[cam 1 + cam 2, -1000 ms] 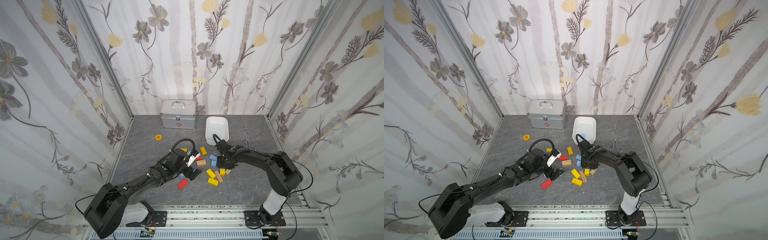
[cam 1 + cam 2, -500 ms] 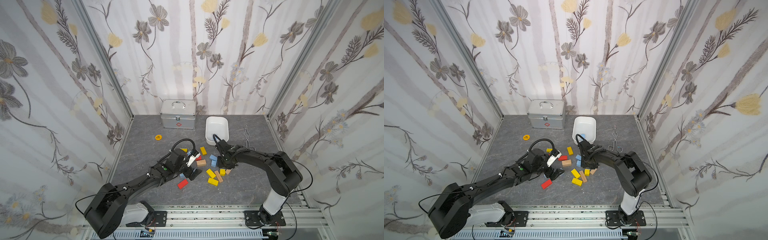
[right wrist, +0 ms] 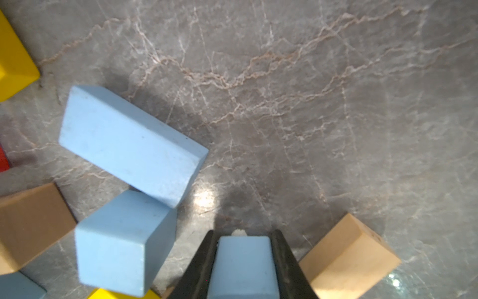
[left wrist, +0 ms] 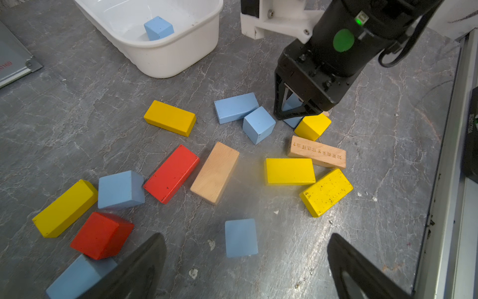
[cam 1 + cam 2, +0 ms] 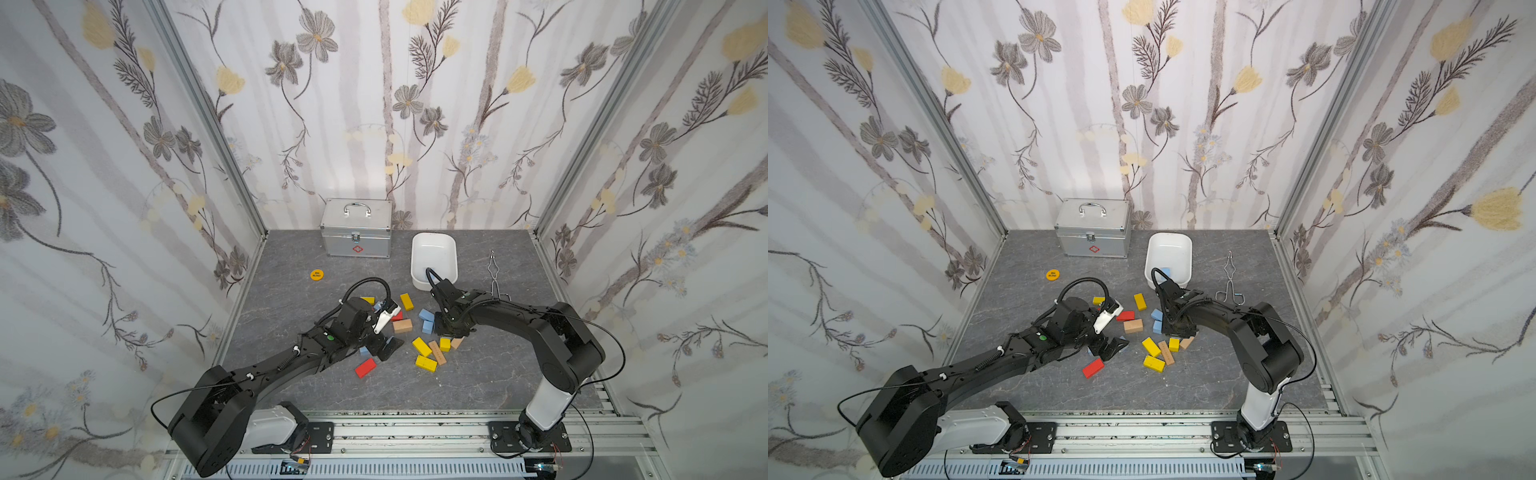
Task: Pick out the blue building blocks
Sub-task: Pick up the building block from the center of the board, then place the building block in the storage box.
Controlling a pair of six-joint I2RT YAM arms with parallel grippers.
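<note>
Gripping a small blue block (image 3: 243, 264), the right gripper (image 4: 294, 116) sits low in the pile. Both black jaws are pressed flat on opposite faces, with the block squared between them. We judge the grasp made and the lift not yet begun, since the block looks to be at table level.

Neighbours are tight. A yellow cube (image 4: 312, 126) is touching or just beside the fingertips, we cannot tell which. A tan cube (image 3: 349, 255) is close on the other side, and a long blue brick (image 4: 236, 107) and a loose blue cube (image 4: 258, 124) are near.

We would go straight up first with no sideways drag, or the yellow cube gets shoved and the two blue ones scatter. Once clear of the pile, we would carry over to the white tub (image 4: 178, 55) just beyond it, which already holds one tub blue cube (image 4: 158, 28). Release should be low inside the rim so nothing bounces out.

The left gripper (image 5: 387, 333) is spread wide and holds nothing. It hovers over a flat blue block (image 4: 241, 237) lying between its fingers (image 4: 139, 266) in the left wrist view. We would keep it parked until the right arm clears.

More blues are on the table: a big blue cube (image 4: 120, 189) touching the red brick (image 4: 172, 174), and a half-hidden blue block (image 4: 77, 277) by the left finger.
</note>
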